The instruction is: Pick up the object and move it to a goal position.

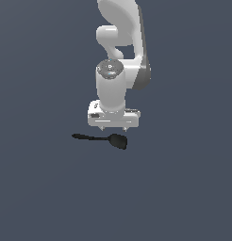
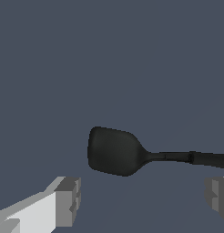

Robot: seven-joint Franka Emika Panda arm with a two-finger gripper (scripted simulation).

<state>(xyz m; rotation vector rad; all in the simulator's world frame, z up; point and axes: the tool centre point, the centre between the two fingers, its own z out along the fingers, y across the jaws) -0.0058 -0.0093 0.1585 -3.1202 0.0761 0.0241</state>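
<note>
Your exterior view looks down steeply from high above, set well back, taking in the white arm (image 1: 119,61) and the bare grey floor around it. Your wrist view sits right behind the hand (image 2: 143,200), close to the floor, facing down past its fingertips (image 2: 68,200). Both views share the black spatula (image 1: 108,139) (image 2: 132,154).

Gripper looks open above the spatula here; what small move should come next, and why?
Probably shift the gripper forward over the spatula, then descend. In the wrist view both fingers stand wide apart and empty, and the blade lies beyond them, not between.
</note>
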